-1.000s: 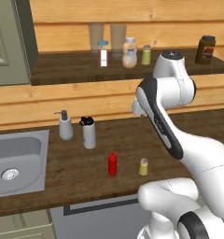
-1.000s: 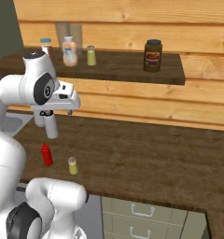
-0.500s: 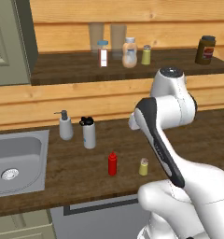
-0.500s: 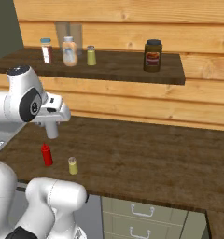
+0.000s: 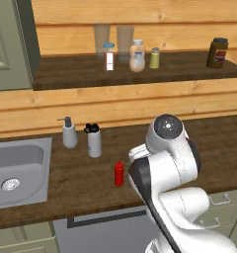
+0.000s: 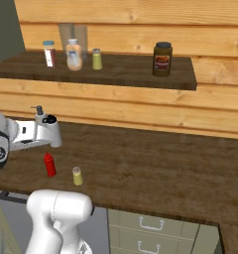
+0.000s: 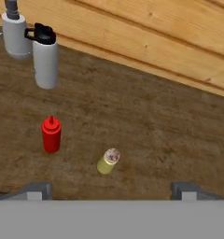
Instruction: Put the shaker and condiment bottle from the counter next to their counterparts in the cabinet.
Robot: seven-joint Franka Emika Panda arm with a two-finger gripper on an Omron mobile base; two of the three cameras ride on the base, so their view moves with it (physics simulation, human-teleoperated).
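Note:
On the dark wooden counter (image 7: 160, 126) the yellow-green shaker (image 7: 108, 161) stands just right of the red condiment bottle (image 7: 51, 134); both stay untouched. My gripper (image 7: 111, 190) hovers above and short of them, open, fingertips (image 7: 37, 188) spread wide with nothing between. From the right, the shaker (image 6: 78, 175) and red bottle (image 6: 50, 164) stand near the counter's front. The left base view has the red bottle (image 5: 119, 173), while my arm hides the shaker. On the cabinet shelf (image 5: 81, 74) stand the matching shaker (image 5: 154, 58), blue-capped bottle (image 5: 109, 56) and rounded clear bottle (image 5: 137, 56).
A white bottle with a black lid (image 5: 94, 141) and a grey soap dispenser (image 5: 68, 133) stand by the wall behind the red bottle. The steel sink (image 5: 17, 170) lies left. A dark jar (image 5: 217, 53) sits at the shelf's right end. The grey-green door (image 5: 12, 44) is shut.
My arm has folded down from shelf height to just above the counter. In the left base view it now covers the counter shaker. The bottles have not moved.

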